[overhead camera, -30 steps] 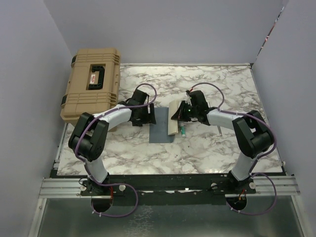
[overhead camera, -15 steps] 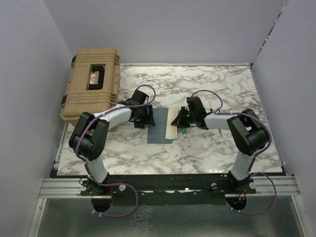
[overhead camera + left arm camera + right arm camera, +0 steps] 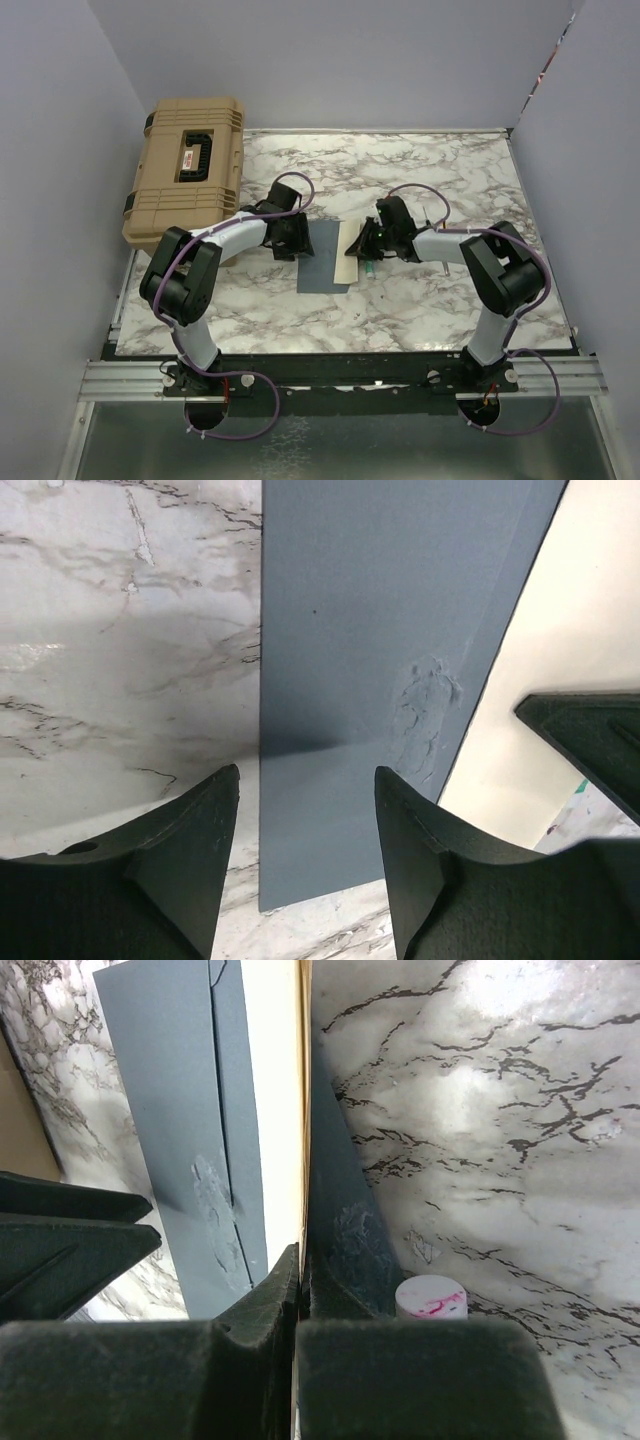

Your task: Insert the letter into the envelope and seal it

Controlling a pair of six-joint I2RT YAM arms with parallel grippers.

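envelope: slate blue-grey flat paper envelope (image 3: 316, 262) lies flat around the middle of the white marble bench (image 3: 440, 180).
letter: tan squarish paper letter (image 3: 349, 252) stands tilted on edge along the envelope's right side, touching it; a blue-grey triangular piece rises on its far side.
left end effector (image 3: 305, 780): fingers stand apart, low over the envelope's left edge, one over marble, one over paper; nothing pinched.
right end effector (image 3: 300, 1260): closed narrow on the letter's edge.
beside right fingers: small white round cap with pink marks (image 3: 430, 1298).
far left corner: big tan hard case (image 3: 187, 170).
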